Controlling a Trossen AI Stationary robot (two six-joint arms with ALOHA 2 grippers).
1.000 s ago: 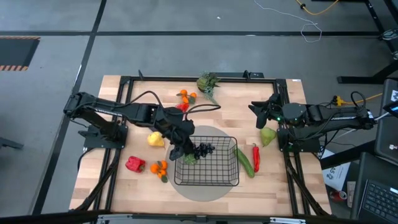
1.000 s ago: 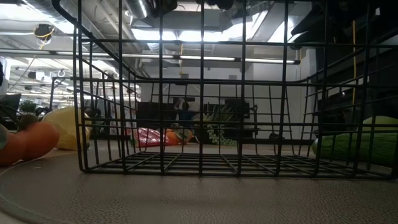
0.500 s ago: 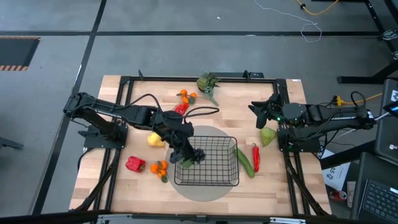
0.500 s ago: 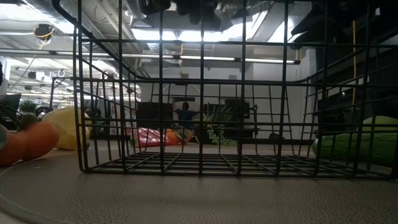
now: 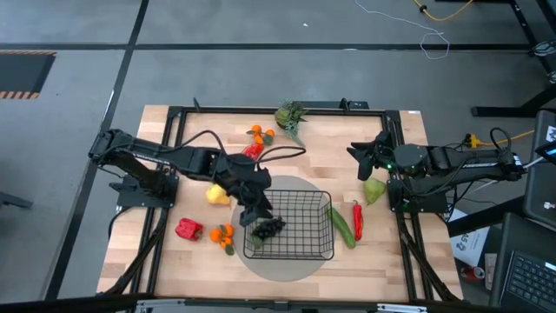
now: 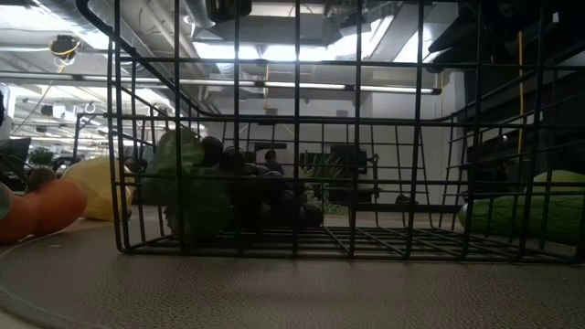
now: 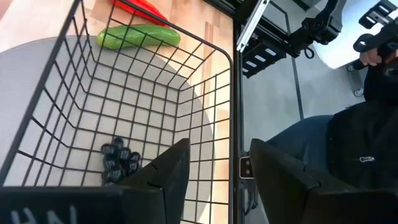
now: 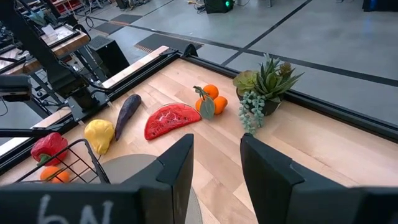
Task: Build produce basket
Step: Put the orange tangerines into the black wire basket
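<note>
The black wire basket (image 5: 306, 240) stands on a grey round mat (image 5: 287, 266). Dark grapes with a green leaf (image 5: 267, 228) lie on the basket's floor near its left wall, also shown in the low view as grapes (image 6: 228, 190) and in the left wrist view as grapes (image 7: 118, 158). My left gripper (image 7: 217, 180) hangs open above the basket's left side (image 5: 258, 211), with nothing between its fingers. At the table's right edge, my right gripper (image 8: 214, 168) waits open (image 5: 360, 156). A cucumber (image 5: 341, 224), a chili (image 5: 356, 219) and a pear (image 5: 373, 189) lie to the right of the basket.
Left of the basket lie a red pepper (image 5: 188, 229), oranges (image 5: 224, 235) and a yellow fruit (image 5: 216, 194). Toward the far edge are a watermelon slice (image 8: 171, 119), more oranges (image 8: 211, 99), an eggplant (image 8: 126, 111) and a small potted plant (image 8: 264, 84).
The grapes, which hung at my left gripper above the basket, have fallen to the basket's floor by its left wall: the gripper has let go of them. The gripper has stayed above the basket's left side.
</note>
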